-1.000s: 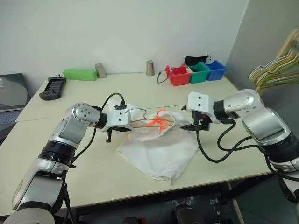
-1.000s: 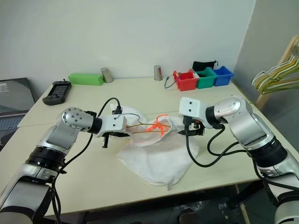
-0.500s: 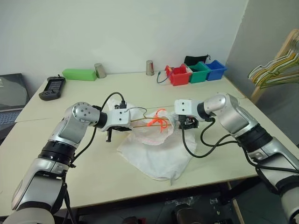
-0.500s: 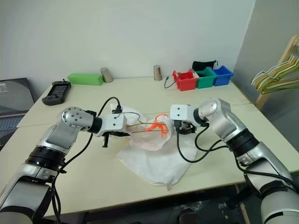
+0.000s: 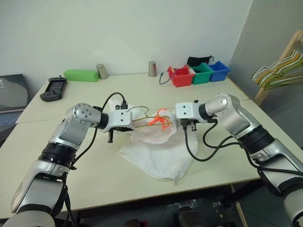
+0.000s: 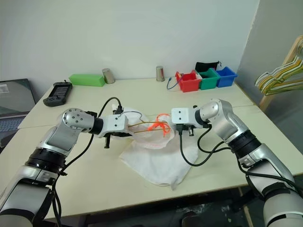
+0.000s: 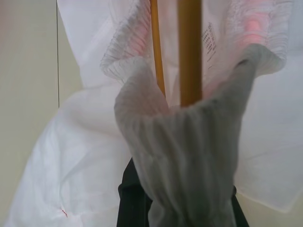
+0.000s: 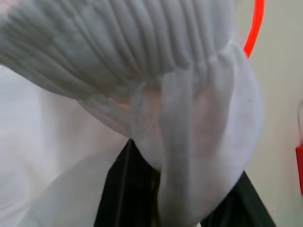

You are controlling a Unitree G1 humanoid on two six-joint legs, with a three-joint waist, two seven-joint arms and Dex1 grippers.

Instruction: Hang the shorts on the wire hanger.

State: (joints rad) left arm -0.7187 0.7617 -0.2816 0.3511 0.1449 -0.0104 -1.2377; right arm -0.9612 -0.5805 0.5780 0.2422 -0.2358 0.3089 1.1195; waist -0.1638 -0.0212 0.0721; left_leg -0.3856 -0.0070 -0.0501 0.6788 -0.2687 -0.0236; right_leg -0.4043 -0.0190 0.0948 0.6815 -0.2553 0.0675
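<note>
Gripping the shorts (image 5: 158, 146) waistband, left gripper (image 5: 124, 126) and right gripper (image 5: 185, 124) are clamped closed on fabric; uneven tension could slide the wire hanger (image 7: 189, 52) out.

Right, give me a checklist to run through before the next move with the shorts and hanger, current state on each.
1. Left gripper shut on the shorts waistband: ok, fabric bunched between its fingers in the left wrist view.
2. Right gripper gripping the opposite waistband edge: ok, fabric gathered there in the right wrist view.
3. Wire hanger inside the waistband: ok, its wires run into the opening.
4. Hanger's hook free: cannot tell.
5. Orange drawstring clear of the hanger: cannot tell.
6. Table around the shorts unobstructed: ok.
</note>
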